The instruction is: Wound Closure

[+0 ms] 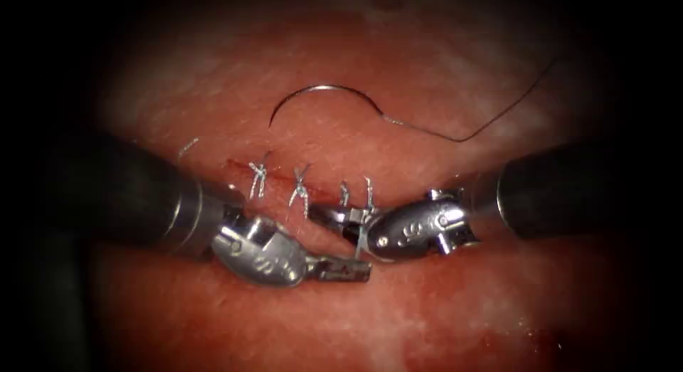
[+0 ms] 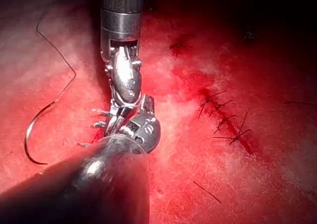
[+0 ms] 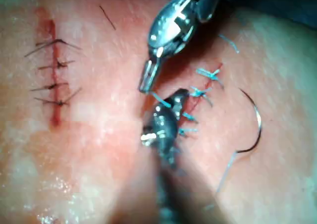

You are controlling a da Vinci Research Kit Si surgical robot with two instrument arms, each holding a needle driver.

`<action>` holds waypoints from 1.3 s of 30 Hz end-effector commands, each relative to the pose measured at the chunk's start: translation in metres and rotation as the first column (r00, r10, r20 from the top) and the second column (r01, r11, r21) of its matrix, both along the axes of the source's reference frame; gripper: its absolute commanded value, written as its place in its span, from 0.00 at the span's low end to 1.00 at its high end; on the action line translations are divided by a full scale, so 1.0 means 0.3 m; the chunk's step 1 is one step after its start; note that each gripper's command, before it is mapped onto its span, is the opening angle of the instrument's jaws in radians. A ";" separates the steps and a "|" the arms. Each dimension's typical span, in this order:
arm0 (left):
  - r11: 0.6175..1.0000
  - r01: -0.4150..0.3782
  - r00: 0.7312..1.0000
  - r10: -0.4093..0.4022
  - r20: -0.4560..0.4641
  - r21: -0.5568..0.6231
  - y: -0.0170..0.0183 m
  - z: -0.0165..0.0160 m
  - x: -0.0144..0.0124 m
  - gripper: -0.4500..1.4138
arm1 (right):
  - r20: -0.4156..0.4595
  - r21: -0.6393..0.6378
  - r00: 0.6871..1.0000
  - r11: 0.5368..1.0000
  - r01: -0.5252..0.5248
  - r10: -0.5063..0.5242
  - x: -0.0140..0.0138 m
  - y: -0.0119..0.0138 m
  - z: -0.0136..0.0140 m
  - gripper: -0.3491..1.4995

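Observation:
The curved needle (image 1: 324,89) lies free on the tissue (image 1: 427,308) beyond the cut (image 1: 284,183), held by neither tool; I also see the needle (image 2: 34,130) (image 3: 255,122) in both wrist views. Its thread (image 1: 462,139) trails off to the right. Several pale stitches (image 1: 299,187) cross the cut. My left tool (image 1: 359,271) lies in front of the cut, its jaws shut on a thread tail (image 1: 363,238) that rises to the rightmost stitch (image 1: 368,193). My right tool (image 1: 320,214) reaches in from the right with its tip at that same tail. The left tool (image 3: 145,85) and right tool (image 3: 178,97) nearly touch.
A second cut (image 3: 52,80), closed with dark stitches (image 2: 228,120), lies apart from the working area. A short loose piece of dark thread (image 2: 207,192) rests on the tissue. Red fluid (image 2: 188,80) stains the surface around the second cut.

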State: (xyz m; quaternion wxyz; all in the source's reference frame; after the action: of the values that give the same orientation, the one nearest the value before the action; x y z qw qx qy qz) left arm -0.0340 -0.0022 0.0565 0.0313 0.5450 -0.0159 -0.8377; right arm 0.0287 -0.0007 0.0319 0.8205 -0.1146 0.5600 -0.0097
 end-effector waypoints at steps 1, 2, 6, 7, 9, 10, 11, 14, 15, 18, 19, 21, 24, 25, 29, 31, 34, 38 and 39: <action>1.000 -0.002 1.000 0.002 0.002 0.005 -0.004 0.001 -0.0011 0.00 | 0.001 0.004 1.000 1.000 0.000 0.000 0.0015 -0.0038 0.0002 0.00; 1.000 -0.004 1.000 0.004 0.003 0.005 -0.005 0.001 -0.0007 0.00 | 0.002 0.006 1.000 1.000 0.002 -0.002 0.0012 -0.0039 0.0001 0.00; 1.000 -0.013 1.000 0.013 0.008 0.006 -0.007 -0.002 0.0027 0.00 | -0.004 0.000 1.000 1.000 0.011 -0.011 -0.0016 -0.0061 -0.0018 0.37; 1.000 -0.011 1.000 0.011 0.002 0.005 -0.008 -0.003 0.0047 0.00 | -0.005 -0.005 1.000 1.000 0.002 -0.002 -0.0034 -0.0072 -0.0029 0.74; 1.000 -0.010 1.000 0.010 -0.004 0.004 -0.008 -0.005 0.0084 0.00 | 0.015 0.013 0.999 0.999 -0.033 0.033 -0.0068 -0.0087 -0.0052 0.91; 1.000 -0.008 1.000 0.008 -0.009 0.002 -0.009 -0.006 0.0107 0.00 | 0.015 0.020 0.999 0.999 -0.035 0.035 -0.0090 -0.0095 -0.0064 0.92; 1.000 -0.004 1.000 0.004 -0.016 0.005 -0.009 -0.007 0.0141 0.00 | 0.009 0.022 0.999 0.999 -0.031 0.031 -0.0121 -0.0103 -0.0083 0.92; 1.000 0.014 0.999 -0.013 -0.040 0.014 -0.011 -0.008 0.0239 0.00 | -0.009 0.025 0.998 0.998 -0.058 0.058 -0.0201 -0.0108 -0.0135 0.92; 0.999 0.026 0.998 -0.025 -0.052 0.020 -0.011 -0.008 0.0272 0.00 | -0.012 0.025 0.997 0.997 -0.071 0.071 -0.0222 -0.0106 -0.0150 0.93; 0.997 0.072 0.994 -0.069 -0.084 0.038 -0.009 -0.006 0.0378 0.05 | -0.021 0.033 0.996 0.995 -0.091 0.092 -0.0278 -0.0089 -0.0197 0.93; 0.995 0.090 0.992 -0.086 -0.090 0.040 -0.007 -0.005 0.0409 0.06 | -0.022 0.035 0.995 0.995 -0.098 0.099 -0.0289 -0.0084 -0.0209 0.93; 0.989 0.137 0.986 -0.131 -0.106 0.051 -0.003 -0.003 0.0479 0.08 | -0.024 0.038 0.993 0.993 -0.112 0.113 -0.0305 -0.0072 -0.0230 0.93; 0.974 0.214 0.968 -0.202 -0.146 0.070 0.003 0.003 0.0574 0.16 | -0.022 0.042 0.993 0.993 -0.114 0.115 -0.0313 -0.0068 -0.0244 0.91; 0.969 0.232 0.963 -0.218 -0.160 0.079 0.006 0.004 0.0603 0.19 | -0.022 0.042 0.993 0.993 -0.113 0.114 -0.0313 -0.0069 -0.0245 0.91; 0.927 0.351 0.922 -0.317 -0.221 0.135 0.013 0.012 0.0725 0.16 | -0.018 0.039 0.993 0.992 -0.118 0.119 -0.0313 -0.0077 -0.0239 0.90; 0.887 0.413 0.901 -0.364 -0.237 0.207 0.015 0.015 0.0771 0.09 | -0.014 0.038 0.992 0.992 -0.122 0.122 -0.0315 -0.0078 -0.0238 0.90; 0.838 0.475 0.874 -0.415 -0.253 0.268 0.014 0.021 0.0810 0.27 | -0.012 0.037 0.992 0.992 -0.124 0.124 -0.0320 -0.0079 -0.0239 0.90; 0.771 0.552 0.832 -0.480 -0.279 0.318 0.010 0.026 0.0831 0.53 | -0.010 0.042 0.992 0.991 -0.129 0.129 -0.0321 -0.0081 -0.0238 0.90; 0.767 0.558 0.828 -0.485 -0.281 0.318 0.009 0.027 0.0832 0.59 | -0.010 0.042 0.992 0.991 -0.129 0.129 -0.0321 -0.0081 -0.0238 0.90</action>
State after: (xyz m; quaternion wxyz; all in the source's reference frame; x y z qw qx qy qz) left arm -0.0084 0.0016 0.0645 -0.3166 0.4336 -0.0023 -0.8437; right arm 0.0185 -0.0019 0.0244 0.8181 -0.1364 0.5559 0.0545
